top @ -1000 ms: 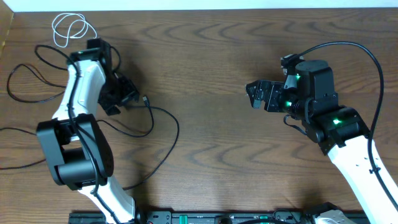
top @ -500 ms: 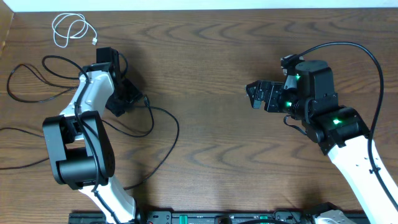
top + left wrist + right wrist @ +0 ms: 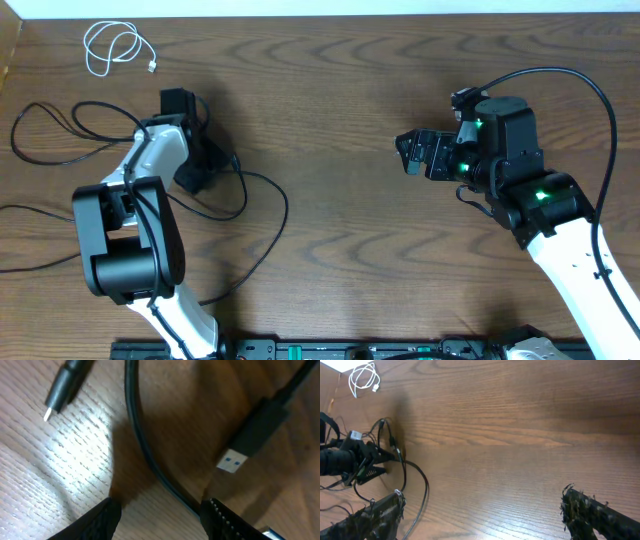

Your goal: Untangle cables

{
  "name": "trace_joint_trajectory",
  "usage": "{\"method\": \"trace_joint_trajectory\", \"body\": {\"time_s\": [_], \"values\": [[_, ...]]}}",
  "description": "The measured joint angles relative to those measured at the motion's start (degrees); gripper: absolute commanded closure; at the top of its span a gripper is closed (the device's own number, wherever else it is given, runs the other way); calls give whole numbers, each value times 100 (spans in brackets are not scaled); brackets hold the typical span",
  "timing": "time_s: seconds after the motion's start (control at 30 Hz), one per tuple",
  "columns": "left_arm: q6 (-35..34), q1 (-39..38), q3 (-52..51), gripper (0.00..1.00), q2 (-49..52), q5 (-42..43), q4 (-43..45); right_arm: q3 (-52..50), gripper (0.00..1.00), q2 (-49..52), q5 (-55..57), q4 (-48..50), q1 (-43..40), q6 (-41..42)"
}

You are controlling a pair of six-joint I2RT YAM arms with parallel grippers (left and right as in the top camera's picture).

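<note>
my left gripper [image 3: 159, 512] is close over the brown wooden table [image 3: 75, 460], its two ribbed black fingers [image 3: 102, 520] standing apart. a thin black cable [image 3: 137, 435] runs down between them without being pinched, so the jaws are open around it and grip nothing. in the wrist view, a black usb plug [image 3: 247, 442] with a blue tongue lies just to the right of that cable. a smaller black plug [image 3: 62, 387] with a bare metal tip lies at upper left.

from overhead, the left gripper [image 3: 205, 165] is over the left half of the table. loose loops of thin black cables [image 3: 286, 208] spread from it, one curving off to the right and toward me, others trailing to the left edge. a short thin white cable [image 3: 112, 47], coiled, lies apart from them near the far left corner.

my right gripper [image 3: 410, 152] hangs over the right half, well apart from all the cables. its wrist view shows the fingers [image 3: 590, 510] spread wide with only bare wood between them.
</note>
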Motion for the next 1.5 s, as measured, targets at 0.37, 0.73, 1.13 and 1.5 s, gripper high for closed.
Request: {"method": "trace_joint_trajectory", "body": {"time_s": [0.37, 0.73, 1.13, 1.5], "values": [[-37, -258, -2, 51, 48, -380, 44, 0, 2, 0, -2, -96, 0, -7], [-61, -299, 160, 93, 146, -378, -326, 0, 2, 0, 0, -179, 0, -26], [-511, -297, 68, 93, -140, -181, -1320, 0, 2, 0, 0, -149, 0, -35], [-1104, -297, 68, 93, -1716, -79, -1279, 0, 2, 0, 0, -151, 0, -46]]}}
